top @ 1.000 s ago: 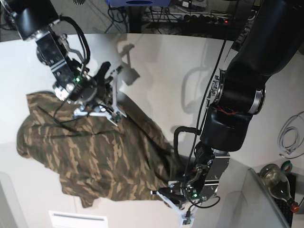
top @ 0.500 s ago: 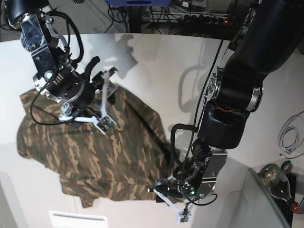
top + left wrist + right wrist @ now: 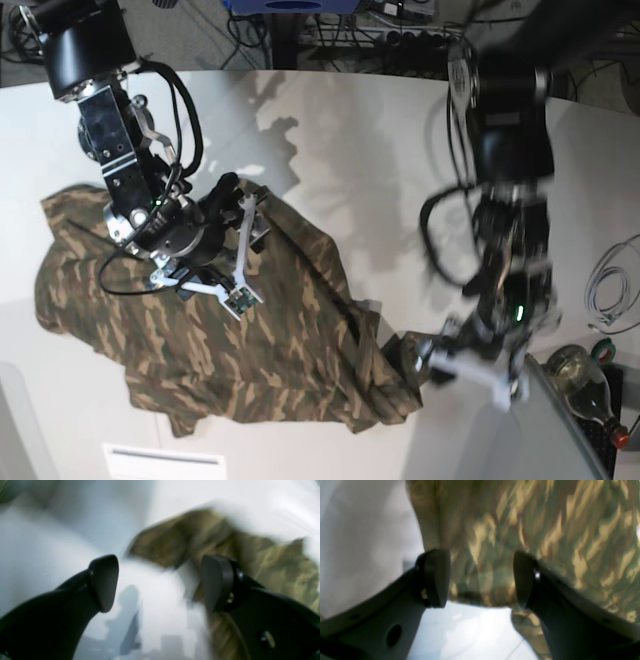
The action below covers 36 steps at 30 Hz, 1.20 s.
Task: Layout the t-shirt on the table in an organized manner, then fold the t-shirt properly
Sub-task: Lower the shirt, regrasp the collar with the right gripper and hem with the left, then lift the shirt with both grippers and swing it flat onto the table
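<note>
A: Where's everything rn?

B: White bench fills the view. The t-shirt lies crumpled on its near-left part, bunched w/ a ridge of folds toward the near right, not flat yet.

A: Arms?

B: Right gripper hangs over the shirt's far-left area, jaws wide, cloth below but nothing pinched. Left gripper is off the shirt's near-right edge, blurred, jaws also wide, empty, bare bench between them.

A: So the layout step isn't done.

B: Imo no. To do it well: each arm picks an outer edge or corner, not mid-fabric, pinches one layer only, then both pull apart evenly and low so the body spreads flat. Grabbing the bunched ridge would likely drag extra layers.
</note>
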Tool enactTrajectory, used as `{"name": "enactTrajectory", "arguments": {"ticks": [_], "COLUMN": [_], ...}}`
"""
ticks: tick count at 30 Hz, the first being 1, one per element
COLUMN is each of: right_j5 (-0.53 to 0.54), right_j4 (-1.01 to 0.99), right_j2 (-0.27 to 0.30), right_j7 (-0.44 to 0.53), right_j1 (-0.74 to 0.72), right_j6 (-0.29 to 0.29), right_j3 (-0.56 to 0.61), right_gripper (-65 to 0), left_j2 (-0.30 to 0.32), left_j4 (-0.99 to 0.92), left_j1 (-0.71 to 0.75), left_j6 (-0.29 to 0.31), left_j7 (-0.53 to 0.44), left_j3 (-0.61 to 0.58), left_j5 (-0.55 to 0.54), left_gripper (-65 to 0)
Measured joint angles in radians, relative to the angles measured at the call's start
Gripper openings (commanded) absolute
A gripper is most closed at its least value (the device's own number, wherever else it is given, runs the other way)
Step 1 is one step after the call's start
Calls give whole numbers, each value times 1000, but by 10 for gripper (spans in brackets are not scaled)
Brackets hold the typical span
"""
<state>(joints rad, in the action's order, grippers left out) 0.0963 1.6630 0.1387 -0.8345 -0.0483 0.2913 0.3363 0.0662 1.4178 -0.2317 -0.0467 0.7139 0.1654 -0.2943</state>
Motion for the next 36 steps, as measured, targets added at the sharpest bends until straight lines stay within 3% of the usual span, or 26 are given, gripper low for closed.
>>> {"name": "enactTrajectory", "arguments": {"ticks": [3, 4, 9, 13, 24, 29, 31, 33, 34, 36], "right_j5": [2, -11, -11, 2, 0, 5, 9, 44, 82, 148], "right_j4": [-1, -3, -1, 13, 85, 97, 97, 92, 83, 35], "right_j2": [-6, -2, 3, -4, 18, 19, -3, -42, -58, -71], "right_j7": [43, 35, 41, 45, 48, 46, 47, 51, 53, 47], "right_j1": [37, 41, 61, 77, 172, 210, 214, 208, 202, 177], "right_j6": [0, 1, -1, 0, 0, 0, 0, -2, -2, 3], "right_j3": [-65, -69, -75, -74, -266, -405, -501, -632, -692, -799], "right_gripper": [-285, -285, -285, -285, -285, -285, -284, -284, -282, -282], "left_j2": [-21, -31, -15, -19, -75, -108, -111, -107, -108, -110], "left_j4": [126, 124, 6, -92, -433, -575, -621, -650, -658, -672], "left_j1": [192, 225, 264, 249, 29, -59, -89, -103, -105, -99], "left_j6": [171, 187, 174, 162, 194, 209, 210, 212, 211, 208], "left_j7": [26, 32, 6, 9, -22, -33, -39, -112, -162, -227], "left_j3": [-8, -14, -1, -2, -10, -13, -21, -98, -145, -222], "left_j5": [-170, -231, -354, -359, -383, -394, -399, -372, -357, -349], "left_gripper": [-156, -158, -160, -160, -163, -163, -165, -173, -197, -326]}}
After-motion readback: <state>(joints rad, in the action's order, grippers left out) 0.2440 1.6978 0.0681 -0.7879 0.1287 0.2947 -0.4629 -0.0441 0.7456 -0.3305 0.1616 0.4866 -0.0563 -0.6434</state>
